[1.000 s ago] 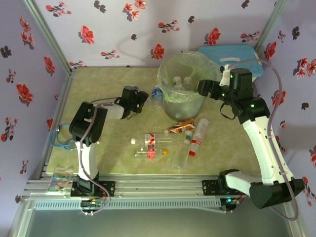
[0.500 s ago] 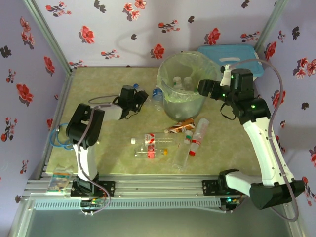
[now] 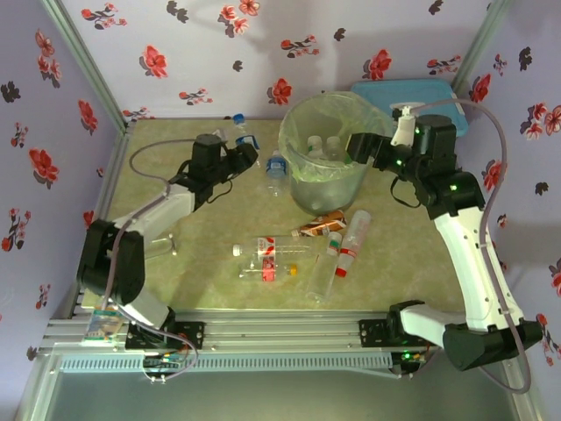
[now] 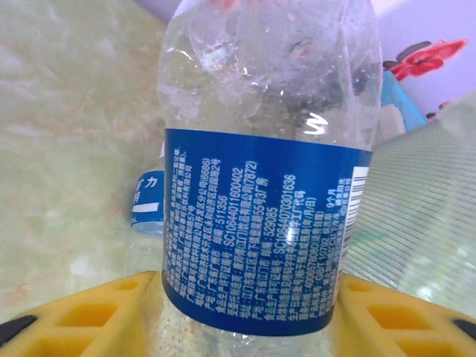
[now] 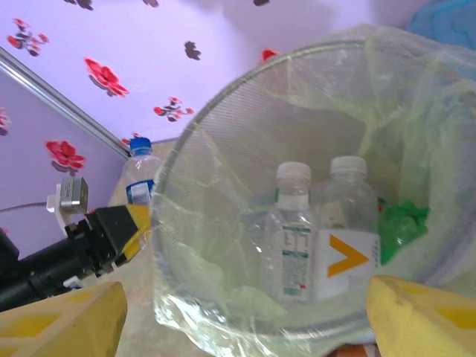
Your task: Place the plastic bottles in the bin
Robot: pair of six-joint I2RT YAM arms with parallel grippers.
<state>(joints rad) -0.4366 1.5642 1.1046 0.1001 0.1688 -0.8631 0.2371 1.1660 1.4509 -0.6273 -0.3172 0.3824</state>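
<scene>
My left gripper [image 3: 237,151] [image 4: 249,301] is shut on a clear blue-label bottle [image 3: 240,132] [image 4: 264,223], held upright left of the bin [image 3: 326,189] [image 4: 420,216]. From the right wrist, that bottle [image 5: 140,177] stands just outside the bin's rim [image 5: 223,123]. My right gripper [image 3: 354,146] [image 5: 245,316] hangs open over the bin's right rim, holding nothing. Two white-capped bottles [image 5: 297,230] stand inside the bin. Another blue-label bottle [image 3: 277,170] [image 4: 149,202] stands on the table beside the bin. Several clear bottles [image 3: 273,251] and a brown-orange one [image 3: 321,225] lie in front of it.
A white box with a light-blue lid [image 3: 405,93] sits behind the bin at the back right. Flowered walls close in the table on three sides. A small packet [image 3: 107,314] lies at the near left corner by the rail.
My left arm has stretched out and carried its bottle back and to the left, higher off the table. The right gripper has barely shifted above the bin.
</scene>
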